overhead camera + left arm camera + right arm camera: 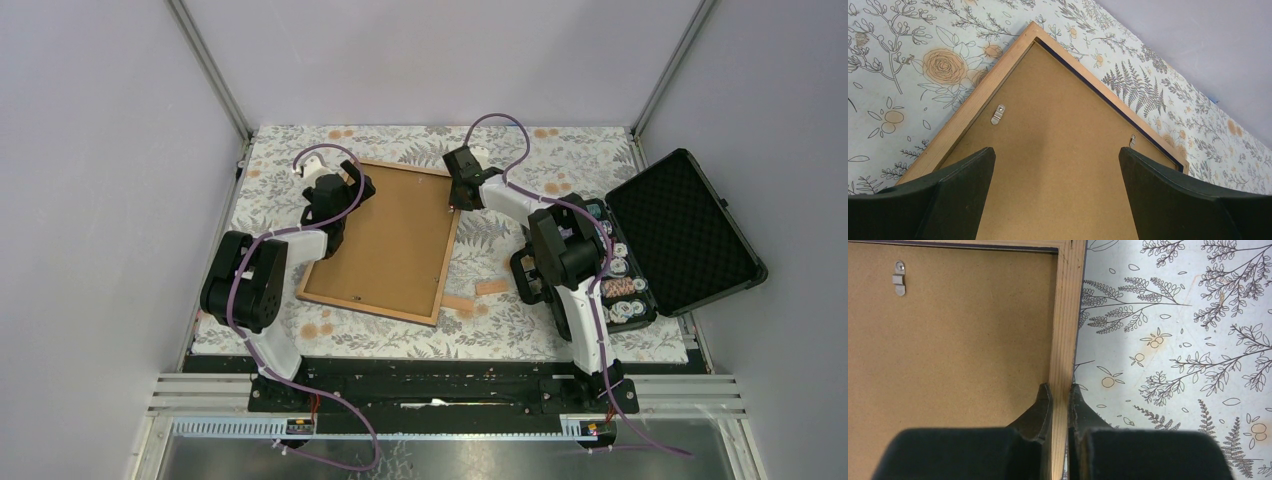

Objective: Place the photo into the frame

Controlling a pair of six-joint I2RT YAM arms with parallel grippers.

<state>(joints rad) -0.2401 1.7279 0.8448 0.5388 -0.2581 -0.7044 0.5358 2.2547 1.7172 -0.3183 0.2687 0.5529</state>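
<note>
Right jaws are clenching the frame (1065, 340) rim near the far edge of the counter (400, 140); left jaws are hanging released. Thin pinch risks slipping.

No text, label, brand, number or sign can be read in any view; a small dark mark is seen on the backing board (385, 235), well nearer than the left fingers (955, 190), but is too small to be made out; the round pieces (622, 290) in the case (690, 225), well apart from the right fingers (1040, 410), are patterned, not legible; the frame (1065, 315) between those fingers is seen unmarked.
</note>
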